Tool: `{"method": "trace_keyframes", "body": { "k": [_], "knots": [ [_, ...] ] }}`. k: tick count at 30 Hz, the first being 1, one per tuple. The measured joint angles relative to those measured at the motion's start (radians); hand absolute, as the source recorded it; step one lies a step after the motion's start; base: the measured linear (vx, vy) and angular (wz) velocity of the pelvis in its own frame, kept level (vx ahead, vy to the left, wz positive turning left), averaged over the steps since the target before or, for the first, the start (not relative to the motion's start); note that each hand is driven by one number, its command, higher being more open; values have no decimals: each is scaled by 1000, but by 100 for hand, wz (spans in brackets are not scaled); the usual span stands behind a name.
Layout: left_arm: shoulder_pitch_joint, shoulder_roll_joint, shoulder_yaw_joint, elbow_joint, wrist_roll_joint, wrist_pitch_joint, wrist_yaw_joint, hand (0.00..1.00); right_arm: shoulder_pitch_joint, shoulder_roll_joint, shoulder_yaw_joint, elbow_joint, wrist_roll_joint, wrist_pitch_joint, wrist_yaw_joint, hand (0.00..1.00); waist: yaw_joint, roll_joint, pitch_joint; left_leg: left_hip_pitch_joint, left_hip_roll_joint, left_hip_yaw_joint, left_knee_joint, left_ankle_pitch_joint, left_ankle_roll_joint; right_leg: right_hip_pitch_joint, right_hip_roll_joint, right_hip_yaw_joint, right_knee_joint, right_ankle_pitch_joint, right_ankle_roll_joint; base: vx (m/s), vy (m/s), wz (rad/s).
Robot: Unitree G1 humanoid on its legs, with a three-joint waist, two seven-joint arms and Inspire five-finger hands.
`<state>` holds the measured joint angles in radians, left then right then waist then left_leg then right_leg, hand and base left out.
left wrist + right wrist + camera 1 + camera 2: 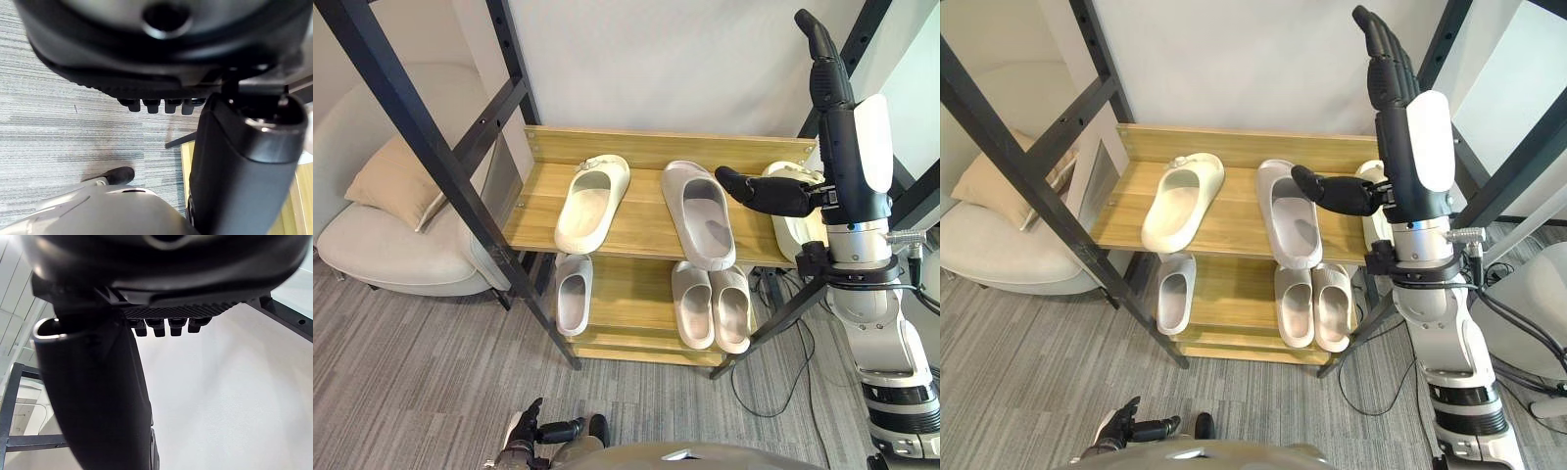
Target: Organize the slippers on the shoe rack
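Currently the right hand [1396, 117] stands raised beside the shoe rack [656, 149], its fingers straight and pointing upward, wide open and holding nothing. Its thumb [764, 191] juts sideways over the top shelf [644, 227]. Directly behind that thumb, and partly hidden by it, a white slipper [791, 235] lies at the end of the top shelf. Just past the thumb tip, away from the palm, a grey slipper [700, 211] lies lengthwise on the same shelf; whether the thumb touches it cannot be told. Further out from the hand, a cream slipper [592, 201] rests slightly angled, apart from the grey one.

Below the hand, on the lower shelf [631, 294], a pair of slippers [729, 308] sits side by side with the two touching, under the grey slipper. A single slipper [573, 292] lies further along that shelf, beneath the cream one.

The left hand [556, 431] hangs low over the grey carpet [431, 392], well apart from the rack, its fingers relaxed and empty.

Beyond the far end of the rack from the right hand, a black frame [406, 108] slants across, and past it an armchair [391, 255] carries a beige cushion [396, 181]. A white wall [685, 59] rises behind the rack and the raised fingers.
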<state>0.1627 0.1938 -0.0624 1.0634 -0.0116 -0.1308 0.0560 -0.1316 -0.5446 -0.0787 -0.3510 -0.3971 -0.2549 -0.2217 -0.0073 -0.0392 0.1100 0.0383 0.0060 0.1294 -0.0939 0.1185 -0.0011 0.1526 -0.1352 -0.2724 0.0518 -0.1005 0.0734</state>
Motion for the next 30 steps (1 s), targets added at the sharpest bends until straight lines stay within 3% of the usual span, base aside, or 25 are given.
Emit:
{"method": "trace_keyframes", "body": {
  "k": [14, 30],
  "knots": [
    [3, 1, 0, 4, -1, -1, -18, 100, 12, -33, 12, 113, -82, 47, 24, 100, 4, 2, -4, -15, -12, -19, 5, -1, 1, 4, -5, -21, -23, 7, 11, 1, 0, 4],
    [2, -2, 0, -11, -25, -1, -24, 100, 5, -57, 83, 175, -94, 59, 38, 100, 17, 9, 19, -31, -15, -34, 5, -2, 2, -2, -4, -32, -34, 8, 12, -2, 0, 1]
  ]
}}
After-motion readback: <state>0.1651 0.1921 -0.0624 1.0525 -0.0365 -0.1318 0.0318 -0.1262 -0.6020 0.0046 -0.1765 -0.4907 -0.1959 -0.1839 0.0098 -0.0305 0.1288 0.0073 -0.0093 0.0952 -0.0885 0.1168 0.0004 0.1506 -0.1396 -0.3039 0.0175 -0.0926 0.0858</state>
